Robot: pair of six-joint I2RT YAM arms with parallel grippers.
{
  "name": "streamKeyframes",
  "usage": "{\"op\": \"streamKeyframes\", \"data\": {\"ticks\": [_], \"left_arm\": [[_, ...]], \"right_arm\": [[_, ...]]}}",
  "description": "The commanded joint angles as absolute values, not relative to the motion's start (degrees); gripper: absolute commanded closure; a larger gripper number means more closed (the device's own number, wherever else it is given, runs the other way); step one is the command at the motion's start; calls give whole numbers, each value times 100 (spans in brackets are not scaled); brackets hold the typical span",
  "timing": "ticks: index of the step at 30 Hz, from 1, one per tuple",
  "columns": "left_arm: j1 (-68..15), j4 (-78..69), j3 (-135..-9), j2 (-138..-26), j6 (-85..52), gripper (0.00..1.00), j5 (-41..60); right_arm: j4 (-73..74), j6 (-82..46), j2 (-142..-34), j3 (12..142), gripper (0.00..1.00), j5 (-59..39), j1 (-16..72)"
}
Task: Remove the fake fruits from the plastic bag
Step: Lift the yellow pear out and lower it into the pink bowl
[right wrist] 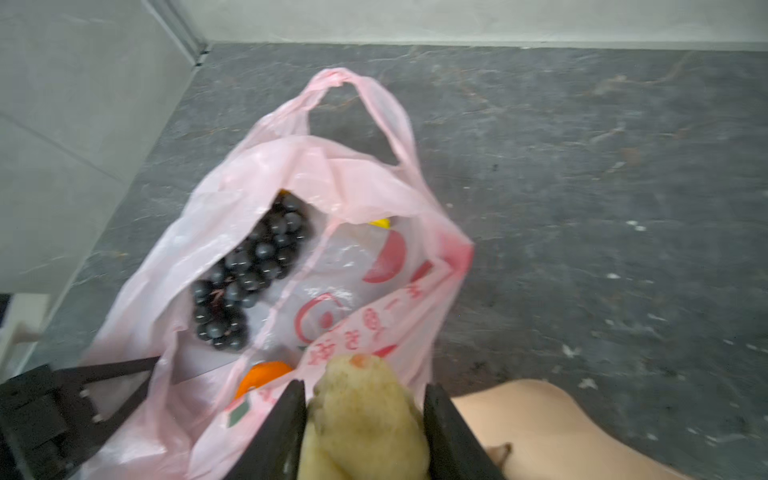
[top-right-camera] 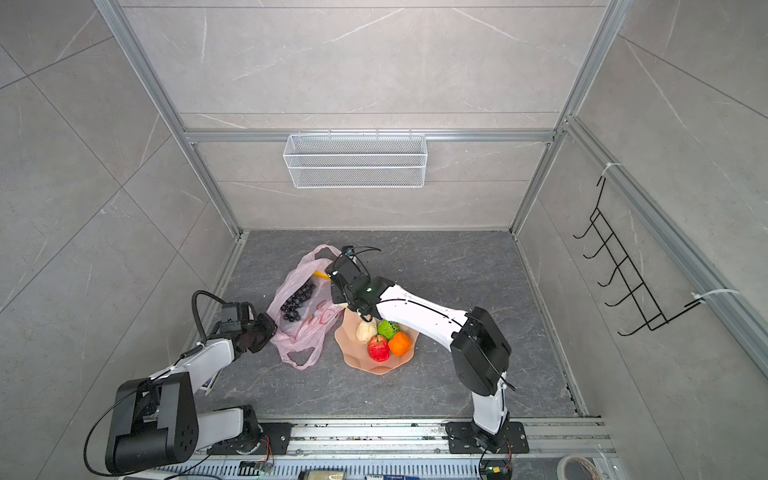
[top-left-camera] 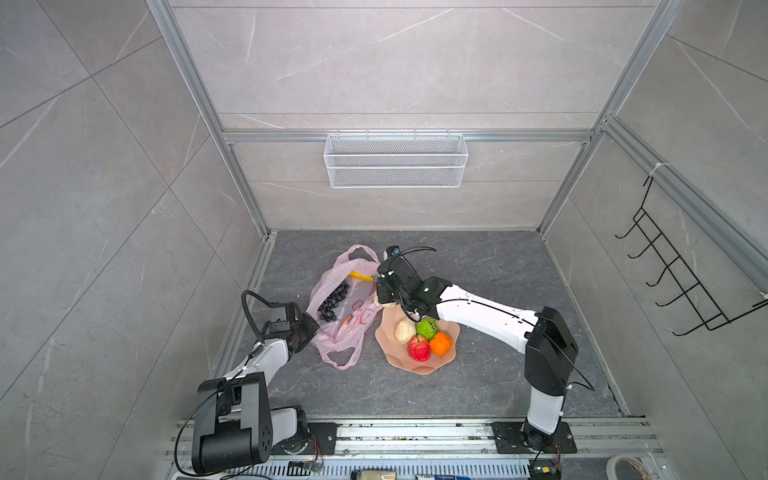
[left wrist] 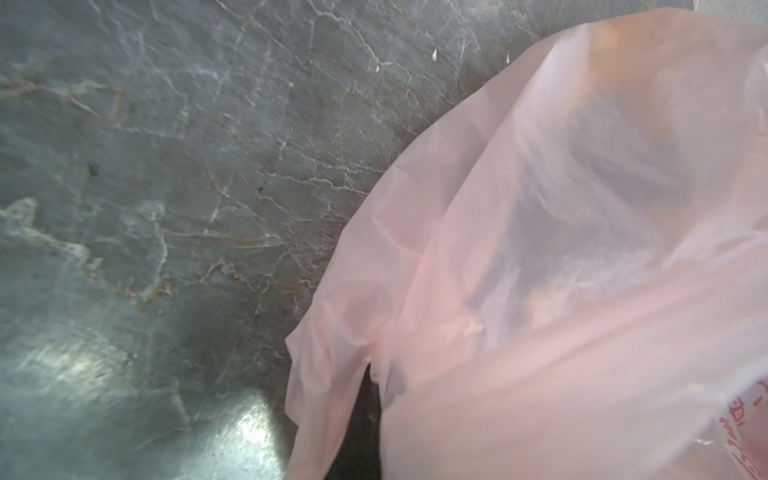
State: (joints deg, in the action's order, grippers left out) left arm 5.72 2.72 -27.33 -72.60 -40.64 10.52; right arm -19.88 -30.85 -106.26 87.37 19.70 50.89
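Four fake fruits (top-left-camera: 419,348) plated, three bagged, one carried.
Right gripper (right wrist: 365,399) clamps a cream fruit (right wrist: 368,424), eleven o'clock of plate (top-left-camera: 395,355); left gripper (top-left-camera: 311,330) pinches plastic bag (top-left-camera: 336,334).

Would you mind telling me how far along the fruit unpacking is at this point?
Done: a cream lumpy fruit, green bumpy fruit, red apple and orange sit on the plate. In hand: the right tool grips a second cream lumpy fruit beside the plastic bag, whose edge the left tool pinches. Left: the grape bunch, banana and second orange lie inside.
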Motion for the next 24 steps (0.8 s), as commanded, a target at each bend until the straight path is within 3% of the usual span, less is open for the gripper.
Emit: {"op": "streamKeyframes", "data": {"ticks": [1, 14, 24], "left_arm": [[554, 220, -2936, -7262, -3944, 100, 950], [554, 215, -2942, -7289, -3937, 100, 918], [552, 199, -2948, -7339, -3932, 100, 934]], "right_arm": [[-1669, -2988, -10173, 8239, 68, 2660, 5016], [-464, -3076, -9818, 6608, 67, 3806, 4891], [226, -3119, -9952, 6129, 66, 3878, 4887]]}}
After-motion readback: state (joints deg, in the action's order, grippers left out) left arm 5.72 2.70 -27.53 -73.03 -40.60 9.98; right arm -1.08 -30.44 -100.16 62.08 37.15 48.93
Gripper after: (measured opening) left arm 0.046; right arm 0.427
